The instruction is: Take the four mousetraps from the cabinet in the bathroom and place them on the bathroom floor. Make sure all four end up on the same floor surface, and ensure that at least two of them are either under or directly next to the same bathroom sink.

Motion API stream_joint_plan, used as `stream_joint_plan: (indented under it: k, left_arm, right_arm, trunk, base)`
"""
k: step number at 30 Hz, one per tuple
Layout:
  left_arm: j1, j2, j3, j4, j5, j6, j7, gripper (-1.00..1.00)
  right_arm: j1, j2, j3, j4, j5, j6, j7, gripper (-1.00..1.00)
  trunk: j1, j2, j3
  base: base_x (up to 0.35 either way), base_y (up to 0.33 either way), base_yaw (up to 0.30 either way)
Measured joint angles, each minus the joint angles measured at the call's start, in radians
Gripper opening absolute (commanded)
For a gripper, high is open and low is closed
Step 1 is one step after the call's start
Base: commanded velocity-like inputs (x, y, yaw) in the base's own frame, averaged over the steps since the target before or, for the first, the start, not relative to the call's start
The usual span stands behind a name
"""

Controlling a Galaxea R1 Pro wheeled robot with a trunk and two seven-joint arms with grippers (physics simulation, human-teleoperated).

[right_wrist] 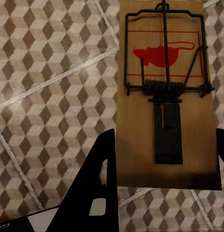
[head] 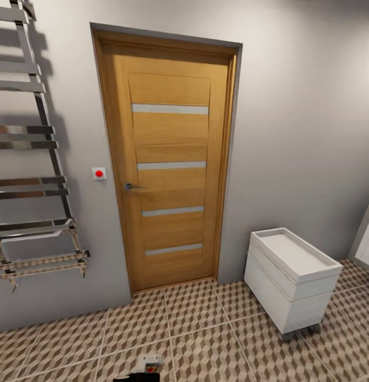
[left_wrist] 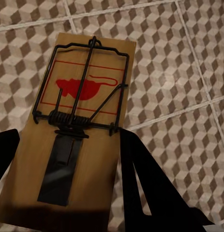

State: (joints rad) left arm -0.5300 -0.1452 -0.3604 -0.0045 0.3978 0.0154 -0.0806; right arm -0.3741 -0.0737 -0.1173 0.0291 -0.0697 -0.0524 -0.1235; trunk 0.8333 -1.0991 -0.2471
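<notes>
**Two traps, one in each gripper**

Two black fingers of the left gripper [left_wrist: 68,179] press on both sides of a trap [left_wrist: 75,121]. It is held tight above the floor [left_wrist: 179,72]. This wooden trap has a red mouse picture, black wire and a spring.

The right gripper [right_wrist: 162,169] pinches a second trap [right_wrist: 165,92] the same way, also over the floor tiles.

Both wrist views show the traps up close. From the head view you see the room instead: a wooden door [head: 168,159] in a grey wall [head: 301,132], a red button [head: 99,173] beside it, a shiny towel rack [head: 30,159], and a small white drawer unit [head: 290,278] standing on the cube-pattern floor. A small pale thing at the bottom edge is too blurry to name.
</notes>
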Motion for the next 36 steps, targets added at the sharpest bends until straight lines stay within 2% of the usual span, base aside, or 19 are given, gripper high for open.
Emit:
stream_joint_plan:
  k: [20, 36]
  left_arm:
    - [0.001, 0.007, 0.0, 0.0, 0.001, -0.001, 0.006, -1.0]
    - [0.002, 0.009, 0.001, -0.001, 0.001, -0.031, 0.006, -1.0]
  right_arm:
    - [0.0, 0.0, 0.0, 0.0, 0.0, 0.001, 0.001, -1.0]
    - [0.0, 0.0, 0.0, 0.0, 0.0, 0.002, 0.002, -1.0]
  trunk:
    - [0.0, 0.0, 0.007]
    - [0.0, 0.0, 0.013]
  base:
    - [0.0, 0.0, -0.288]
    - [0.0, 0.0, -0.288]
